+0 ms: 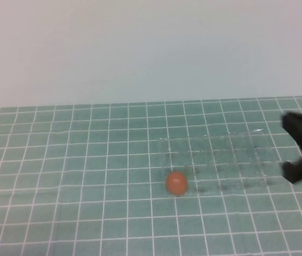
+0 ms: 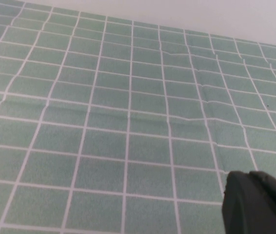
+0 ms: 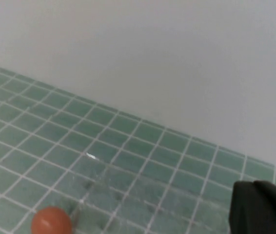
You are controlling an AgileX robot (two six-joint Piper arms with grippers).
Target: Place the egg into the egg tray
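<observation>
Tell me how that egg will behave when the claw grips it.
The egg looks smooth and rounded, so it may slip or roll if nudged off-centre. It sits in the egg tray, probably light, possibly fragile. The right claw is open at the tray's right end; the left claw is elsewhere.

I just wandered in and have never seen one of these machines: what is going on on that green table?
Nothing is being held now. A small orange-brown egg sits in the near left corner cup of a clear plastic egg tray. The right gripper hovers, open, at the tray's right end, apart from the egg. The left gripper is off to the side, over bare mat; only a dark tip shows in the left wrist view.
</observation>
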